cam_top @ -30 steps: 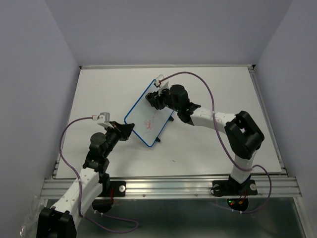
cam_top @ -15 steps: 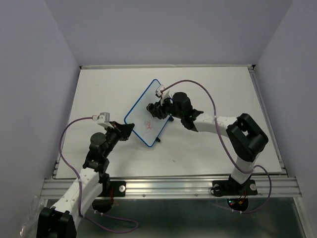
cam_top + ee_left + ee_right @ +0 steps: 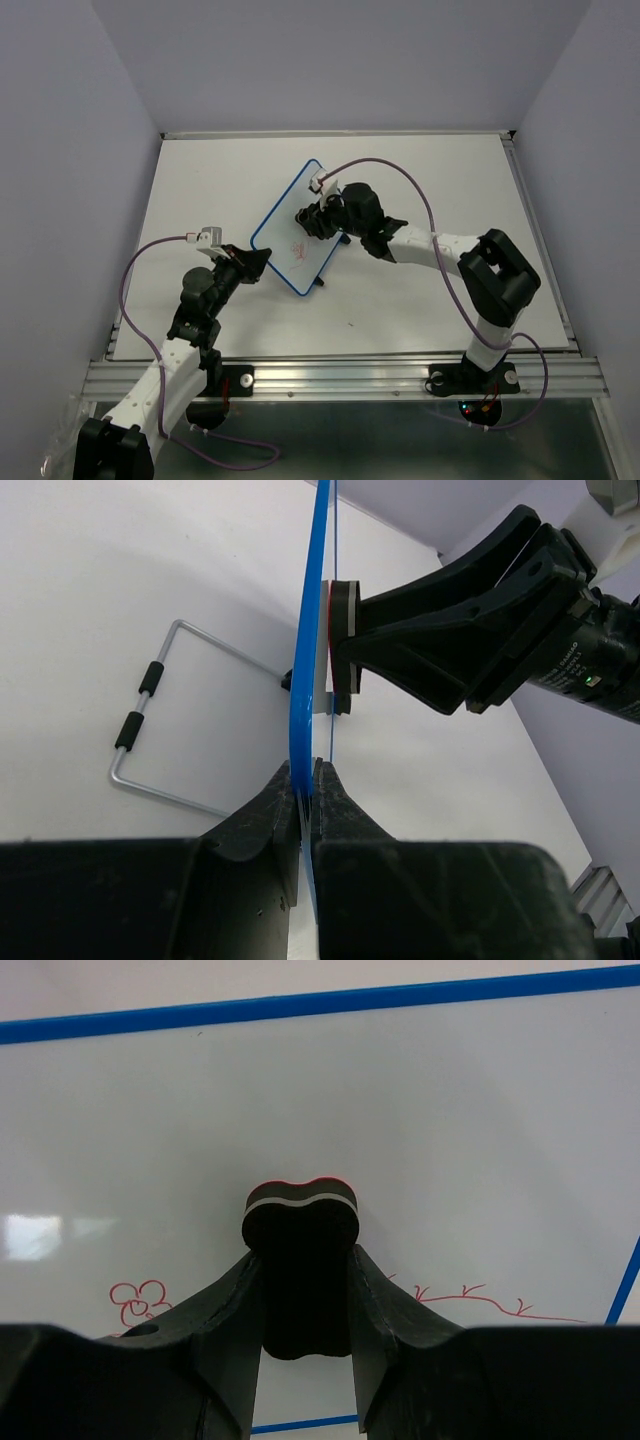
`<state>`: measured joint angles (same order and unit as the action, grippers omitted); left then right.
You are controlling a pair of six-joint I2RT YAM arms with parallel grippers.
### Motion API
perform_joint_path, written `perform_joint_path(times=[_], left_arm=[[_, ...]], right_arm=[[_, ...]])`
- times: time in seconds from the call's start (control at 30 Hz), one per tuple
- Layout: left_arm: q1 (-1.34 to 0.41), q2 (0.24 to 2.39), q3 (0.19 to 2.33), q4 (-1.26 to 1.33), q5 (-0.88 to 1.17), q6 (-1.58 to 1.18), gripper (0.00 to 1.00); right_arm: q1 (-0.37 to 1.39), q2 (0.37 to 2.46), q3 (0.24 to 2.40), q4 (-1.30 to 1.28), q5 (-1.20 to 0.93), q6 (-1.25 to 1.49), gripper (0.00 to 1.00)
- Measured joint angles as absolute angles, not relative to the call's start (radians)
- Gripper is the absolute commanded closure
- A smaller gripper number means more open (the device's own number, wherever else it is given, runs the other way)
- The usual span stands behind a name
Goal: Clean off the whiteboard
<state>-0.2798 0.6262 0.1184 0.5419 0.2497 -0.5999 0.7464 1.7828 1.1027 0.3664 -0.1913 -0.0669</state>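
Between the fingers of the right claw (image 3: 302, 1260) sits a black eraser (image 3: 300, 1210), clamped tight, with its pad flat against the whiteboard (image 3: 450, 1110). Beyond the eraser's tip the surface is bare white up to the blue frame. The red scribbles (image 3: 140, 1302) lie back toward the wrist: a small looped doodle outside one finger and a branching line outside the other. So the useful stroke probably runs backward and sideways, not onward toward the far frame.

The left claw (image 3: 308, 780) is pinched shut on the blue edge of the board and appears to hold it tilted up from the table (image 3: 450, 180). The eraser presses on the face just ahead of that pinch. A wire stand (image 3: 150, 720) lies on the tabletop on the other side of the board.

To wipe well, keep the pad square to the surface so its whole face rubs. Draw it in overlapping passes over both marks, pressing only as hard as the other grip can resist. Held by one edge, the thin board may flex or pivot if pushed far from the pinch. Strokes close to the left claw should therefore be safest, and the doodle nearest the frame needs a pass that runs right to the edge.
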Motion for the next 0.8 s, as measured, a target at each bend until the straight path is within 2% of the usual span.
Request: perform_joint_path(times=[0.47, 0.8], left_arm=[[-0.281, 0.625, 0.118, 0.542, 0.248, -0.596, 1.0], [-0.281, 0.625, 0.118, 0.54, 0.246, -0.599, 1.0]], right_arm=[[0.682, 1.852, 1.245, 0.347, -0.194, -0.075, 0.99], [0.694, 1.815, 1.046, 0.508, -0.358, -0.138, 0.99]])
